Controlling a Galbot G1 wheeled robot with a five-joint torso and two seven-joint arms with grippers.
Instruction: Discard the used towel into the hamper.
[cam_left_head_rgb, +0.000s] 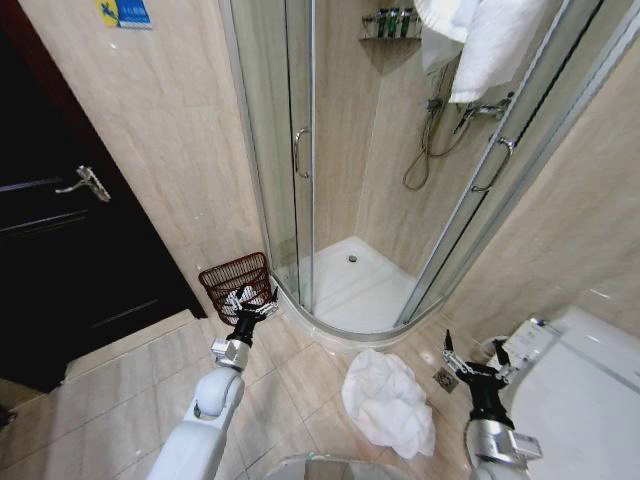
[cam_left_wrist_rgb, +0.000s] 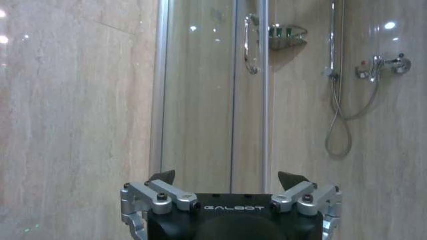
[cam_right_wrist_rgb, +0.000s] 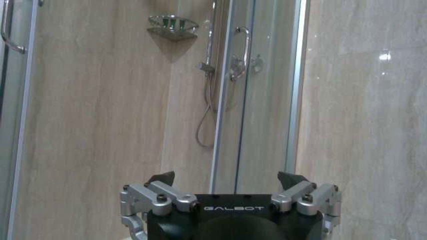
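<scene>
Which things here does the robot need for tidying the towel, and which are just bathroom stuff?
Needed:
crumpled white towel on the floor
hamper by the shower
left gripper, open
right gripper, open

Just there:
shower cabin
hanging towels
toilet
dark door
floor drain

White towel, red-brown hamper, beige tile

My left gripper (cam_left_head_rgb: 252, 308) and right gripper (cam_left_head_rgb: 473, 366) are silver and black; the crumpled towel (cam_left_head_rgb: 388, 400) is plain white, the ribbed hamper (cam_left_head_rgb: 236, 279) dark reddish-brown, the floor (cam_left_head_rgb: 120, 400) beige marbled tile, the door (cam_left_head_rgb: 60, 230) near-black, the toilet (cam_left_head_rgb: 580, 380) white.
</scene>
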